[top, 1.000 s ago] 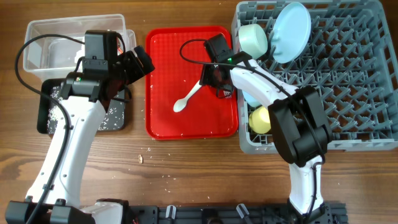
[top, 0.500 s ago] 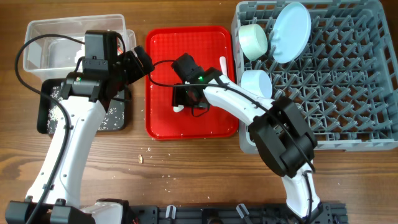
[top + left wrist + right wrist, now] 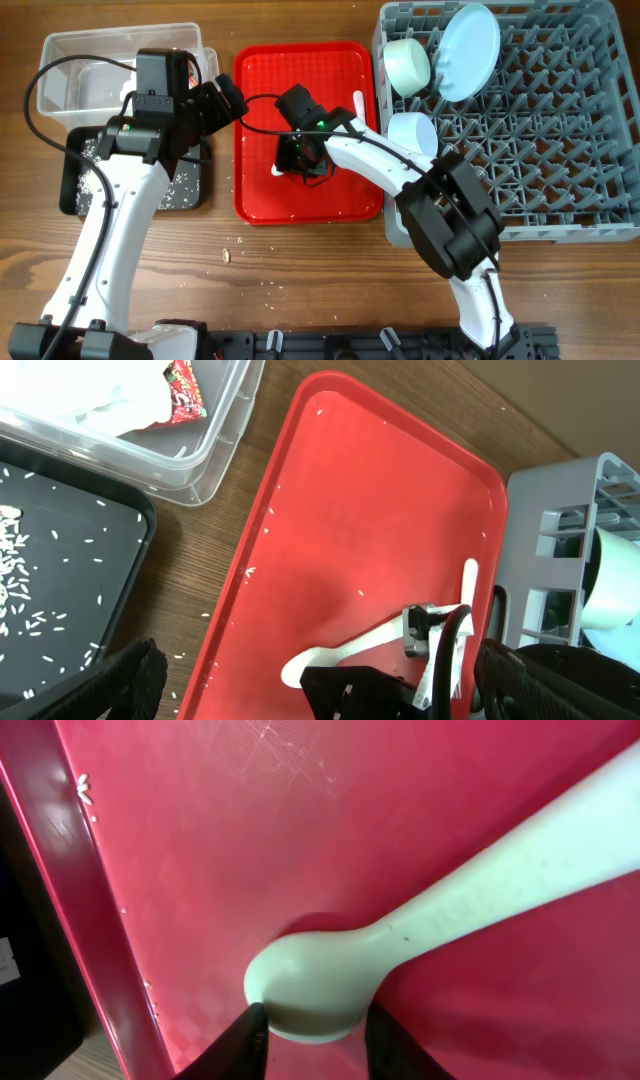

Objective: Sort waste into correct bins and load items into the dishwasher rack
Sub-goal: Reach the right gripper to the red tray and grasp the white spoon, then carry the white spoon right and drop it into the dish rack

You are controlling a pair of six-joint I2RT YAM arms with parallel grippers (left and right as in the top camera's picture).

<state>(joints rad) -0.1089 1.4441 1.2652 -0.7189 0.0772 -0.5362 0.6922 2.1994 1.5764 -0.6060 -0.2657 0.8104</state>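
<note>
A white plastic spoon (image 3: 282,172) lies on the red serving tray (image 3: 262,80). My right gripper (image 3: 302,160) is down on it. In the right wrist view its fingers (image 3: 315,1025) are open and straddle the spoon's bowl (image 3: 320,985), close against both sides. A white fork (image 3: 357,100) lies near the tray's right rim, and its handle shows in the left wrist view (image 3: 468,582). My left gripper (image 3: 222,100) is open and empty above the tray's left edge. The grey rack (image 3: 570,160) holds the blue plate (image 3: 468,50) and two bowls (image 3: 405,62) (image 3: 412,132). The yellow cup is hidden.
The clear box (image 3: 215,445) holds the napkin (image 3: 110,400) and the red wrapper (image 3: 182,388). The black tray (image 3: 70,520) holds crumbs (image 3: 20,560). A few crumbs lie on the wooden table (image 3: 226,254) in front of the red tray.
My right arm moved low from the red tray's right part, beside the rack, across to the spoon's bowl. The left arm has not moved.
</note>
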